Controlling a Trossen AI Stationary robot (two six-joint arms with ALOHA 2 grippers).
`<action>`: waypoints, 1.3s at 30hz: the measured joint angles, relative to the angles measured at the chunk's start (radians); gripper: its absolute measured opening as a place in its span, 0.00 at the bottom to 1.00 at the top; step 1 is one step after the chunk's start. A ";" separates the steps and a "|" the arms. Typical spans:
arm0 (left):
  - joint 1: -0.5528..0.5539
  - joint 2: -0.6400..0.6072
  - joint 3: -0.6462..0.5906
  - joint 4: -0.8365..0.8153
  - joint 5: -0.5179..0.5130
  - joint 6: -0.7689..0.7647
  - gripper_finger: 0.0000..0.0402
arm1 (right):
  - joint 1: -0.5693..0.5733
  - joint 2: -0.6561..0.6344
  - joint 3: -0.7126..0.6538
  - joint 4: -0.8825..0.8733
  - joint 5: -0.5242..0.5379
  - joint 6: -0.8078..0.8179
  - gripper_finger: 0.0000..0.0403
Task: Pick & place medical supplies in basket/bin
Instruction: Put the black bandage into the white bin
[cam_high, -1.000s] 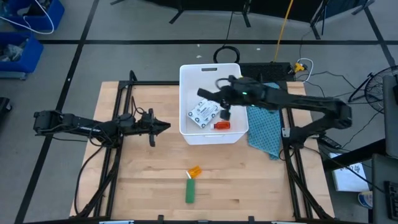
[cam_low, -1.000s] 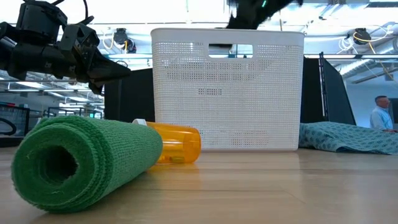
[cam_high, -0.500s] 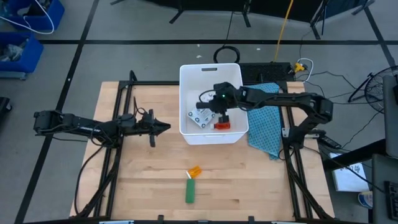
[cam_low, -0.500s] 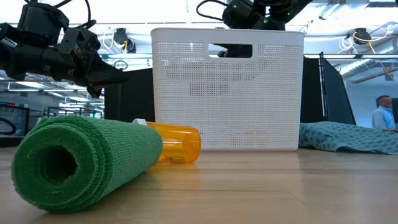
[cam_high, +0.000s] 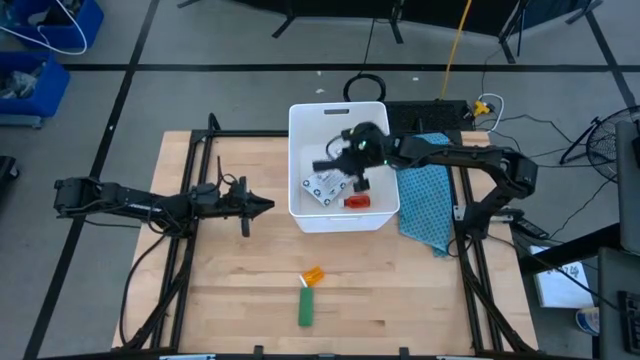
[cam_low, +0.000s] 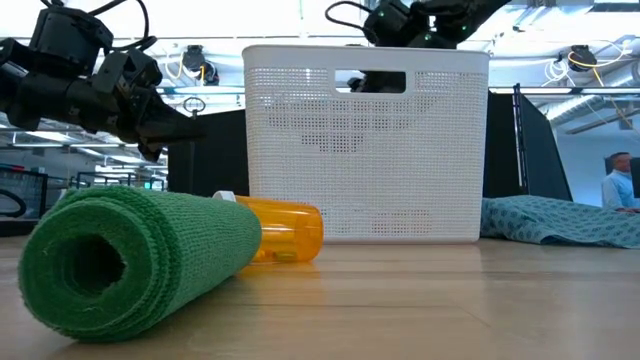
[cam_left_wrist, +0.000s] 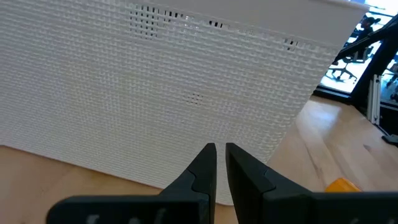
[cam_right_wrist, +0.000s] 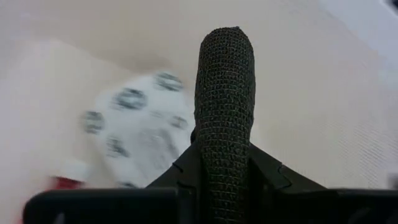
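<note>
The white bin (cam_high: 338, 222) stands mid-table. In it lie a white printed packet (cam_high: 322, 187) and a red bottle (cam_high: 357, 201). My right gripper (cam_high: 335, 165) hangs over the bin's inside, shut on a dark woven roll (cam_right_wrist: 224, 93). A green roll (cam_high: 305, 305) and an orange bottle (cam_high: 313, 275) lie on the table near its front edge. My left gripper (cam_high: 268, 203) waits shut, left of the bin and facing its wall (cam_left_wrist: 155, 93). My right gripper pinches the dark roll between its two fingers (cam_right_wrist: 264, 169) at the roll's near end (cam_right_wrist: 222, 163). The roll lies along the fingers and sticks out well past them. The fingers slant down from the table's right. The roll hangs clear above the packet (cam_right_wrist: 140, 118).
A blue-green cloth (cam_high: 425, 205) lies right of the bin. In the low view the green roll (cam_low: 130, 255) and the orange bottle (cam_low: 285, 232) lie in front of the bin (cam_low: 365, 145). A person (cam_low: 612, 180) stands far off in the room.
My right gripper has come down over the bin, gone a little toward the table's left, and rolled its wrist, still shut on the dark roll.
</note>
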 joint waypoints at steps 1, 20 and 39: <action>0.000 0.000 0.000 0.000 -0.003 0.005 0.09 | -0.017 0.000 0.000 0.010 0.001 -0.001 0.15; 0.000 0.000 0.000 0.060 -0.007 0.295 0.09 | -0.153 0.114 0.000 -0.003 -0.024 0.010 0.15; 0.000 0.000 0.000 0.060 -0.007 0.307 0.09 | -0.153 0.172 -0.002 0.007 0.015 0.070 0.30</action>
